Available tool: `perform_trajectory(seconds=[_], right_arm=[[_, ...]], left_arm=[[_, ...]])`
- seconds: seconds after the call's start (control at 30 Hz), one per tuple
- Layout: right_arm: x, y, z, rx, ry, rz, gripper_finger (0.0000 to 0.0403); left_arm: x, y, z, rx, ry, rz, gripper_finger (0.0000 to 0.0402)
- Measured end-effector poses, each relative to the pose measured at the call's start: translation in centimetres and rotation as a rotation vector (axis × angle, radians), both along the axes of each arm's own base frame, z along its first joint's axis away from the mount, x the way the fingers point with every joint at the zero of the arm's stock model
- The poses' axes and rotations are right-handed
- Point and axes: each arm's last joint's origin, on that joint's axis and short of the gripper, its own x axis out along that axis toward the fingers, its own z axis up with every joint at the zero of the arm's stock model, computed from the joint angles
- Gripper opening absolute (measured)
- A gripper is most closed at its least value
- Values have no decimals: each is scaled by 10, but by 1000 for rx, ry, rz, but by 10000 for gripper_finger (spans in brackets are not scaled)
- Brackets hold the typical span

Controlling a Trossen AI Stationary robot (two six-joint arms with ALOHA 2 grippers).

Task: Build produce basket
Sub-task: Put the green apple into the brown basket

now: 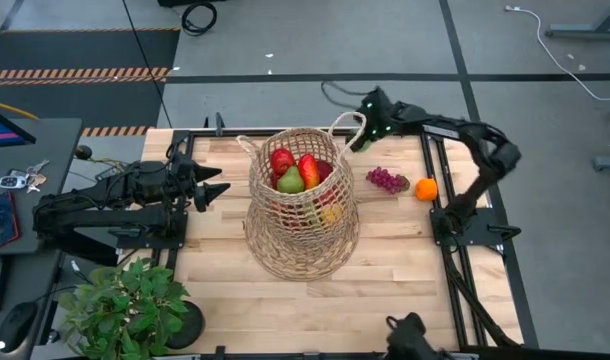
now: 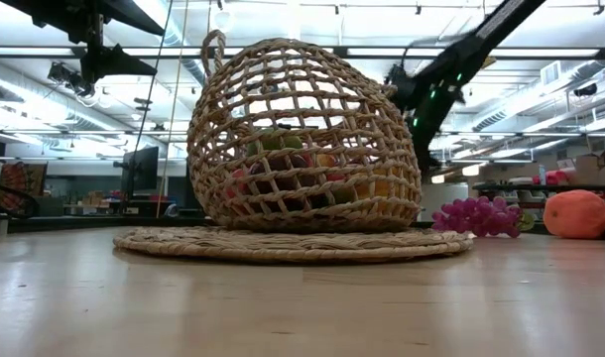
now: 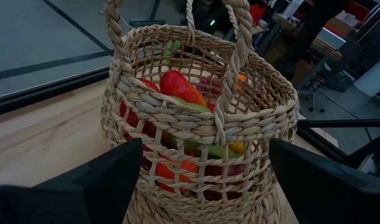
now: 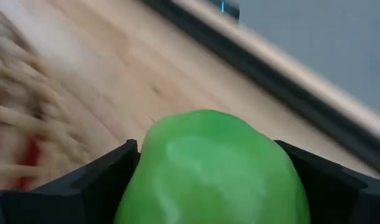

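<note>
The basket (image 1: pixel 303 205) is standing upright mid-worktop (image 1: pixel 235 290), its long axis vertical, mouth opening upward, wide base flaring on the wood. Red and green produce (image 1: pixel 293 172) is piling up near the neck. From above, the right gripper (image 1: pixel 362 140) is hanging just beside the rim on the far right side, jaws clamping a green fruit (image 4: pixel 212 171); only its wrist view is showing that fruit filling the gap between the jaws. The left gripper (image 1: pixel 213 185) is waiting to the basket's left, jaws spread wide and holding nothing, pointing at the weave. Grapes (image 1: pixel 386 180) and an orange (image 1: pixel 426 188) are lying on the wood to the right, near each other. The low view is showing more produce through the weave down in the belly.
</note>
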Motion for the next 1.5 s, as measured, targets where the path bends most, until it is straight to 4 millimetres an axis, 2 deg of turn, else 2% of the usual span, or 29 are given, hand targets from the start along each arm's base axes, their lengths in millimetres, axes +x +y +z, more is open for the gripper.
perform_trajectory(seconds=[0.37, 0.5, 0.7, 0.83, 0.93, 1.1, 1.23, 1.37, 1.5], right_arm=[[-52, 27, 115, -262, -374, -291, 361], [-66, 46, 155, -332, -627, -263, 361], [-79, 73, 209, -361, -1079, -118, 361], [-86, 83, 232, -306, -1327, -69, 362], [-88, 87, 241, -276, -1445, -35, 362], [-85, 91, 243, -241, -1477, -3, 362], [-71, 105, 249, -242, -1472, 110, 362], [-48, 118, 258, -301, -1341, 191, 362], [-22, 133, 275, -450, -1156, 268, 362]], left_arm=[[0, 0, 0, 0, 0, 0, 357], [0, 0, 0, 0, 0, 0, 357], [0, 0, 0, 0, 0, 0, 357], [0, 0, 0, 0, 0, 0, 357], [0, 0, 0, 0, 0, 0, 357], [0, 0, 0, 0, 0, 0, 357], [0, 0, 0, 0, 0, 0, 357], [0, 0, 0, 0, 0, 0, 357], [0, 0, 0, 0, 0, 0, 357]])
